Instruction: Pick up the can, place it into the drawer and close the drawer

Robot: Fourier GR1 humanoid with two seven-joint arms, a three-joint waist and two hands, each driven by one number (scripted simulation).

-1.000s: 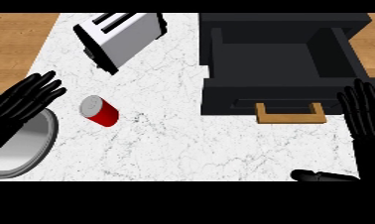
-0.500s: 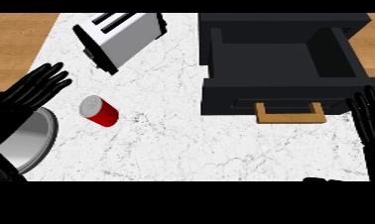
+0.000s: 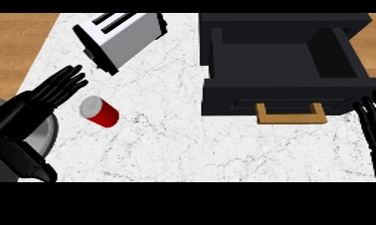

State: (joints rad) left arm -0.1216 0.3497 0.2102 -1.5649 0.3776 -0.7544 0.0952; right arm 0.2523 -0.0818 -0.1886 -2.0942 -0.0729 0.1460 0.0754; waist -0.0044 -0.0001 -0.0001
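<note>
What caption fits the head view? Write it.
Open black left hand near red cylindrical can on marble counter; black drawer open.

The white marble table (image 3: 169, 139) is carrying a silver toaster (image 3: 121, 37) at its far left, a red can (image 3: 100, 112) sitting nearer, an open black drawer (image 3: 283, 69) with a wooden handle (image 3: 291, 115) on the right, and a grey plate (image 3: 47, 135) lying at the left edge.

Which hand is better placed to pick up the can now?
The left hand: it is open, just beside the can. The right hand shows only at the view's right edge, past the open drawer.
</note>
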